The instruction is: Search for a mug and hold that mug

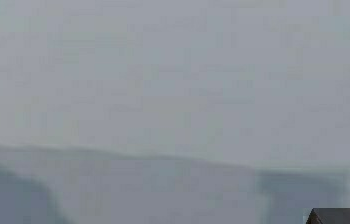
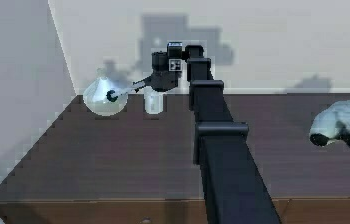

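My arm [image 2: 218, 130] reaches out over a dark wooden tabletop [image 2: 103, 160] in the arm side view. The gripper [image 2: 135, 88] is at the arm's far end, near the table's back edge, with its fingers pointing to the view's left. At the fingertips a pale rounded thing [image 2: 108, 97] with a dark spot rests on the tabletop. A small pale cup-like thing [image 2: 155, 101] stands just below the gripper's body. Neither shape is plain enough to call a mug. I cannot tell whether the gripper holds anything.
A pale wall [image 2: 263, 40] runs behind the table, and a grey wall [image 2: 18, 90] closes the left side. A pale bluish-white lump [image 2: 338, 125] lies at the table's right edge. In the forward view a grey wall [image 1: 173, 90] stands close, with a dark furniture corner [image 1: 338, 216] at the bottom right.
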